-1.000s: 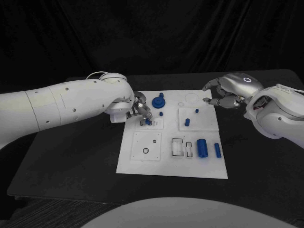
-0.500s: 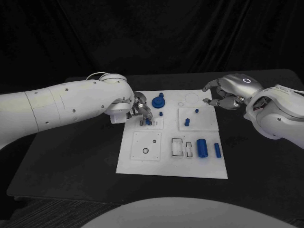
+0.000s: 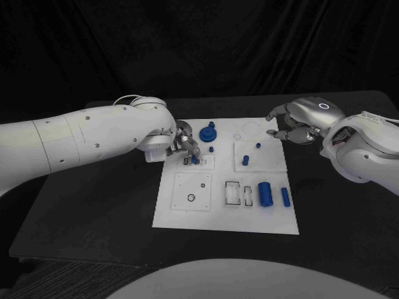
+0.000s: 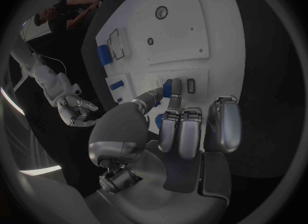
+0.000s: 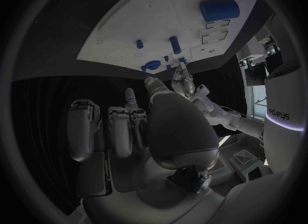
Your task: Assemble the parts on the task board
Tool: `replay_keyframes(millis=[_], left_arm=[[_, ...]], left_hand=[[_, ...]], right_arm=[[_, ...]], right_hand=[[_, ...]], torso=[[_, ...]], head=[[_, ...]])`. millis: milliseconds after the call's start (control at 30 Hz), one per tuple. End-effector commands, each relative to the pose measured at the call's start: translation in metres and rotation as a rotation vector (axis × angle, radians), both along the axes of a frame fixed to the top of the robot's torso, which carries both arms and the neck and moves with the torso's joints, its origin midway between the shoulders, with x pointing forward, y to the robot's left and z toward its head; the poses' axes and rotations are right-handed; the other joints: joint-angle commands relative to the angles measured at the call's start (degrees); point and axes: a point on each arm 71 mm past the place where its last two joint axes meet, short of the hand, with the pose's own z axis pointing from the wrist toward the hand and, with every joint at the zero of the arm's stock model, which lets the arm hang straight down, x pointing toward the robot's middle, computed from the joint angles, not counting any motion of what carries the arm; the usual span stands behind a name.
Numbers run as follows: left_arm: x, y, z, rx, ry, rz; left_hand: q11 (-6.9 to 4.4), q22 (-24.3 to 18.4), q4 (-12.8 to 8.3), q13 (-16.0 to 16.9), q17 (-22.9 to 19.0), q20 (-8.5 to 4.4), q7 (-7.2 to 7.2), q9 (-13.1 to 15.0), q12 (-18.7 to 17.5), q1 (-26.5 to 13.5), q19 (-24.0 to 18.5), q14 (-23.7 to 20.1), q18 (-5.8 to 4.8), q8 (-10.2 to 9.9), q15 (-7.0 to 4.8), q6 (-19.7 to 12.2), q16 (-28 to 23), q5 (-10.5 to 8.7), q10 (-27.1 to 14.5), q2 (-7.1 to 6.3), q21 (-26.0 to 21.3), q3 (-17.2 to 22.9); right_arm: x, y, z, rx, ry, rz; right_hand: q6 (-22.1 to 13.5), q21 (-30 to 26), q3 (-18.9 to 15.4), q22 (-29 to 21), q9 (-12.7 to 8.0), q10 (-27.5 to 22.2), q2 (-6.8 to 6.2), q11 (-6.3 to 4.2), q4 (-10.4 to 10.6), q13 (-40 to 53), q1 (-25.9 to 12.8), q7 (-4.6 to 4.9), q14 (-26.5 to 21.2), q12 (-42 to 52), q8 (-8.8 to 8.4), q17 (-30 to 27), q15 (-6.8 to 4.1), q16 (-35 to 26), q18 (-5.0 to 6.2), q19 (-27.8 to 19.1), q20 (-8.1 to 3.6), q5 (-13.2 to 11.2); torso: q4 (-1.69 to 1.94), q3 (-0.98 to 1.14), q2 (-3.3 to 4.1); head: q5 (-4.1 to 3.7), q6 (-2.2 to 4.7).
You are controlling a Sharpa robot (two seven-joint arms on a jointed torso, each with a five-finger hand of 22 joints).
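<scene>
Task board (image 3: 219, 215): white plate in the middle of the black table (image 3: 91, 212), carrying the blue parts.
Left hand (image 3: 185, 148): down over the board's left side, near its far end; thumb and a finger pinch a small blue peg (image 4: 169, 88) standing at a small rectangular slot, the other fingers curled beside it.
Small blue peg: upright between the fingertips, touching the board, just beside a second narrow slot (image 4: 190, 85).
Right hand (image 3: 289, 126): off the board's far right corner, above the table; fingers curled inward, nothing seen in them.
Gear-shaped part (image 3: 209, 132): on the board's far end, just beyond the left hand.
Short pegs (image 3: 245, 159): standing in the square recess on the board's right half.
Large cylinder (image 3: 265, 193): lying near the board's right edge, with a thinner cylinder (image 3: 285, 197) just beside it.
Empty rectangular slots (image 3: 238, 194): just left of the large cylinder.
</scene>
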Motion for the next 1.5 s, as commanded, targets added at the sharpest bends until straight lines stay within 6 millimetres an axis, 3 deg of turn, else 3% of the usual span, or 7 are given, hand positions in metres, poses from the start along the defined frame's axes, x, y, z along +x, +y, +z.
replay_keyframes(millis=[33,1300,1433,1500], left_arm=[[-0.0014,-0.0022,-0.0025,-0.015,0.002,-0.004],[-0.0016,-0.0057,-0.0045,-0.016,0.013,-0.02],[-0.0022,-0.0049,-0.0054,-0.01,0.021,-0.024],[-0.0026,-0.0045,-0.006,-0.007,0.026,-0.027]], left_hand=[[-0.23,4.98,0.01,14.95,15.1,0.0,-0.75,0.08,0.09,0.25,-0.31,6.06,0.51,-0.31,-0.07,0.54,0.15,0.38,5.65,0.67,-0.32,0.54],[-0.25,4.82,0.22,13.9,15.1,-0.01,-0.74,0.23,-0.87,-0.04,-0.44,6.06,0.58,-0.37,-0.1,0.58,0.15,0.43,4.64,0.61,-0.61,0.73],[-0.19,4.72,0.59,13.61,15.1,0.07,-0.7,0.49,-1.17,-0.53,-0.54,6.06,0.61,-0.75,-0.07,0.26,0.15,-3.53,4.4,0.11,-1.04,0.08],[-0.06,4.6,1.99,13.27,15.1,0.15,-0.59,0.55,-1.53,-1.54,-0.68,6.06,0.67,-1.19,0.07,0.05,0.15,-7.79,4.08,-0.3,-1.45,-1.78]], right_arm=[[0.0001,-0.0014,-0.001,-0.007,0.002,-0.017],[0.0003,-0.0014,-0.0021,-0.011,0.008,-0.02],[0.0003,-0.0015,-0.0022,-0.012,0.008,-0.02],[0.0003,-0.0016,-0.0023,-0.012,0.009,-0.02]], right_hand=[[0.51,-0.24,0.06,12.36,-0.07,5.96,0.16,0.41,-0.39,15.09,0.6,0.12,6.05,0.2,-0.26,14.85,0.43,0.0,0.7,2.27,0.28,0.41],[0.46,-0.53,0.45,12.27,-0.31,5.96,0.29,0.58,-0.6,15.09,0.76,0.33,5.95,0.2,-0.49,14.42,0.55,-0.27,0.77,2.16,0.36,1.31],[0.46,-0.53,0.45,12.27,-0.31,5.96,0.29,0.58,-0.6,15.09,0.76,0.33,5.95,0.2,-0.49,14.42,0.55,-0.27,0.77,2.16,0.36,1.31],[0.46,-0.53,0.45,12.27,-0.31,5.96,0.29,0.58,-0.6,15.09,0.76,0.33,5.95,0.2,-0.49,14.42,0.55,-0.27,0.77,2.16,0.36,1.31]], torso=[[0.0,0.04,-0.02],[0.04,0.05,-0.01],[0.04,0.03,-0.02],[0.02,0.03,-0.03]], head=[[-0.04,-0.01],[0.31,-0.01],[0.38,-0.01],[0.43,-0.01]])
